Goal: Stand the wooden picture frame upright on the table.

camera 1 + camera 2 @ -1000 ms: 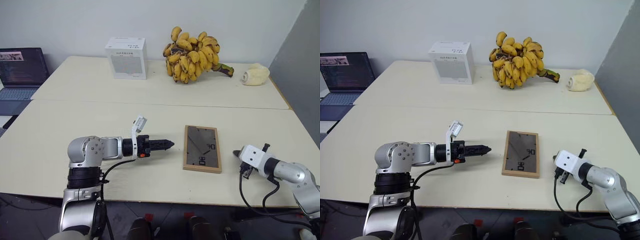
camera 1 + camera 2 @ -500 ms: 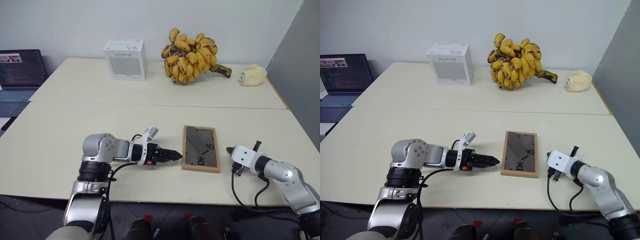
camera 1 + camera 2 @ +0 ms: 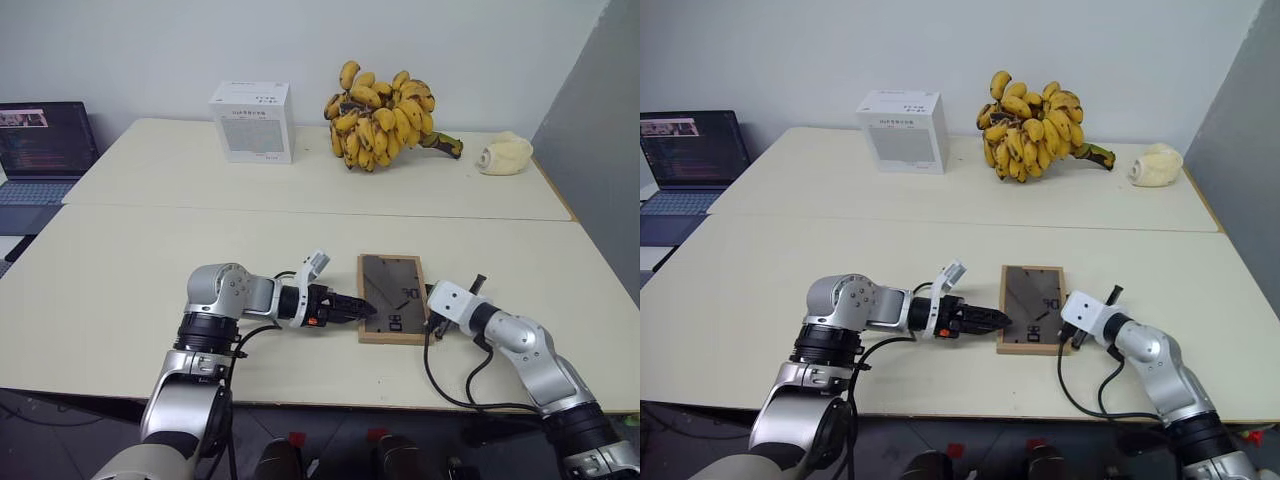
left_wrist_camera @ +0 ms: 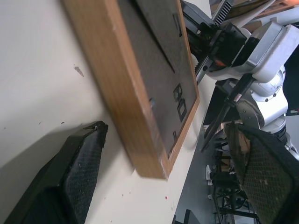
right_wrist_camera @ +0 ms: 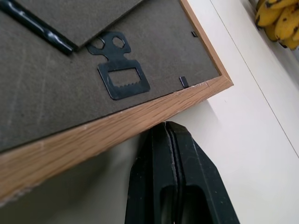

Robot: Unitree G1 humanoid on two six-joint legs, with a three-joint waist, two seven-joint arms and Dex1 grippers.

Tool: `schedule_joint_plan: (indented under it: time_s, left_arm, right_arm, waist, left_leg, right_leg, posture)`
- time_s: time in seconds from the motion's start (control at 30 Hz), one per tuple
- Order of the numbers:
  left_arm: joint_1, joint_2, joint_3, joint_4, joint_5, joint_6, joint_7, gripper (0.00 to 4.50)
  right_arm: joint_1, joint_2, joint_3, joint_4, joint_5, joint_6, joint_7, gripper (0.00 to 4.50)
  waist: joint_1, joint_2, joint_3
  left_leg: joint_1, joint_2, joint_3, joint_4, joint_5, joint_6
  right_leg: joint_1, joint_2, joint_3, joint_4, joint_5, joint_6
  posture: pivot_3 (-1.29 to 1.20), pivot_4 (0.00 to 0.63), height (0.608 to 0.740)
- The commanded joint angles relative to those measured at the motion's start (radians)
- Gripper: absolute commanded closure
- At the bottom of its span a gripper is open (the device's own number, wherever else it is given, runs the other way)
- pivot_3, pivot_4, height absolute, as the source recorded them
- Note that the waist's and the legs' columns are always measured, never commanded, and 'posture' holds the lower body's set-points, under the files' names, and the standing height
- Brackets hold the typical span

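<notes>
Wooden picture frame [image 3: 391, 297] lying flat on the desk [image 3: 120, 270], dark back panel up, on the near section just this side of the seam, slightly right of centre. Black hanger plate [image 5: 122, 75] and small clips visible on the back panel, with the black easel stand [image 5: 37, 22] folded against it.

Left gripper [image 3: 360, 309] reaching in from the left, pointing right and a little down, tips at the frame's near left corner. Jaws spread wide in the left wrist view: one finger [image 4: 70, 177] low on the desk beside the frame's wooden edge, the other on the far side of that corner. Nothing held between them.

Right gripper [image 5: 172, 154] coming in from the right, jaws pressed together with no gap, tips right at the frame's wooden edge near its corner, low against the desk surface. Touching or just short of touching: cannot tell. Nothing gripped.

Farther back on the rear section: white box [image 3: 252, 121] left of centre, bunch of bananas [image 3: 385, 115] beside it to the right, pale shell-like object [image 3: 504, 155] near the right edge. Open laptop [image 3: 42, 150] off the desk's left end.
</notes>
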Motion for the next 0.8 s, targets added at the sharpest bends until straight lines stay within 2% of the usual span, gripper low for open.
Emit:
schedule_joint_plan:
  time_s: [0.03, 0.4, 0.47, 0.8]
  left_arm:
    - [-0.020, -0.019, 0.004, 0.022, -0.002, 0.015, 0.008, 0.22]
    - [-0.031, -0.042, 0.044, 0.007, -0.018, 0.041, 0.023, 0.22]
    - [-0.030, -0.042, 0.052, 0.003, -0.020, 0.041, 0.023, 0.39]
    - [-0.046, -0.054, 0.100, 0.012, -0.032, 0.048, 0.032, 2.45]
  right_arm:
    - [-0.016, 0.032, 0.047, -0.021, -0.011, 0.018, 0.009, 4.50]
    - [-0.081, 0.087, 0.058, 0.014, -0.013, 0.056, -0.023, 4.50]
    - [-0.080, 0.080, 0.056, 0.023, -0.012, 0.048, -0.025, 4.50]
    - [-0.082, 0.063, 0.049, 0.047, -0.010, 0.029, -0.030, 4.50]
  waist:
    - [0.000, 0.000, 0.000]
    - [0.000, 0.000, 0.000]
    - [0.001, 0.000, 0.000]
    - [0.001, 0.000, 0.000]
  left_leg:
    - [0.000, 0.000, 0.000, 0.000, 0.000, 0.000]
    - [-0.001, 0.000, 0.000, -0.002, 0.000, 0.000]
    - [-0.002, 0.000, 0.000, -0.002, 0.000, 0.000]
    - [-0.004, 0.000, 0.000, -0.002, 0.000, 0.000]
  right_leg:
    - [0.000, 0.000, 0.000, 0.000, 0.000, 0.000]
    - [-0.001, 0.000, 0.000, -0.002, 0.000, 0.000]
    - [-0.001, 0.000, 0.000, -0.003, 0.000, 0.000]
    - [-0.002, -0.001, -0.001, -0.005, 0.000, 0.000]
  posture:
    - [0.00, 0.150, 0.740]
    - [0.00, 0.150, 0.740]
    - [0.00, 0.150, 0.740]
    - [0.00, 0.150, 0.740]
